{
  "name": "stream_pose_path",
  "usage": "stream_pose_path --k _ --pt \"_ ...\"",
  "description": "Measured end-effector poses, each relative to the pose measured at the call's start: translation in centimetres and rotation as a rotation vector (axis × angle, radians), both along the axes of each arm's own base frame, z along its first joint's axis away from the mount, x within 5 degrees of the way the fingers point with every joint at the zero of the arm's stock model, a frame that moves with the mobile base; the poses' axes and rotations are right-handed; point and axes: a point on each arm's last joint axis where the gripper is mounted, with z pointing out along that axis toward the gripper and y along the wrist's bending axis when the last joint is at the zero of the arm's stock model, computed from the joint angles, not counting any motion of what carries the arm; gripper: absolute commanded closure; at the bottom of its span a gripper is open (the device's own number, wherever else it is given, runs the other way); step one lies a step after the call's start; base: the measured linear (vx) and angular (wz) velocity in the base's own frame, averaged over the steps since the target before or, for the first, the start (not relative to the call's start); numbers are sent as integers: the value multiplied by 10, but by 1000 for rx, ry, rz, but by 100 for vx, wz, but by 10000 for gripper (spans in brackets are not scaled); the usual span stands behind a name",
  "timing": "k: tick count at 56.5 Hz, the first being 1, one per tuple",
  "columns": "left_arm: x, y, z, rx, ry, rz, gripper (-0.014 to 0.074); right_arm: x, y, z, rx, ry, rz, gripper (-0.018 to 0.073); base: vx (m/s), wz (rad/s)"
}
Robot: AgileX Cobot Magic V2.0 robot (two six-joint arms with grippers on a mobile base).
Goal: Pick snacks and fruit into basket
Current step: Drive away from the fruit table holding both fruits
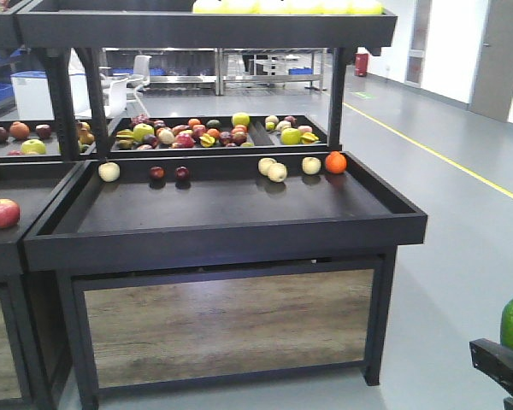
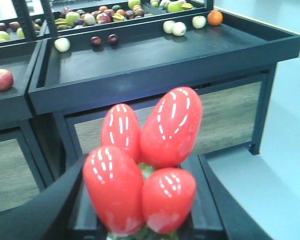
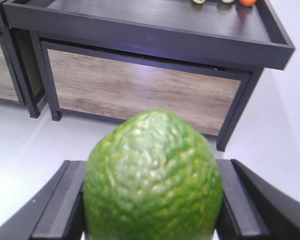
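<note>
step: carry, both loaded | left gripper (image 2: 140, 200) jaws clamp glossy red chilli-like bunch (image 2: 145, 165) | right gripper (image 3: 150, 200) jaws clamp bumpy green fruit (image 3: 152, 177) | next: locate basket, unseen

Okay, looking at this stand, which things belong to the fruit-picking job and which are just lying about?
Part of the job:
- orange
- pale pears
- dark plums
- red bunch in the left claw
- bumpy green fruit in the right claw

Just there:
- fire extinguisher
- white chair
- yellow floor line
</note>
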Motion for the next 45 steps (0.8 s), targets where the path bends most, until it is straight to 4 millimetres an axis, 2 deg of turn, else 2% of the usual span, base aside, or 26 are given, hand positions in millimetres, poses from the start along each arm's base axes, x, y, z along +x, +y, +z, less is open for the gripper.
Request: stream_pose_path --k 22,45 --pt "0 0 0 0 0 0 599 0 0 0 0 0 0 568 -13 -37" --pt "0 0 0 0 0 0 599 0 0 0 -1 2 0 568 -11 -61"
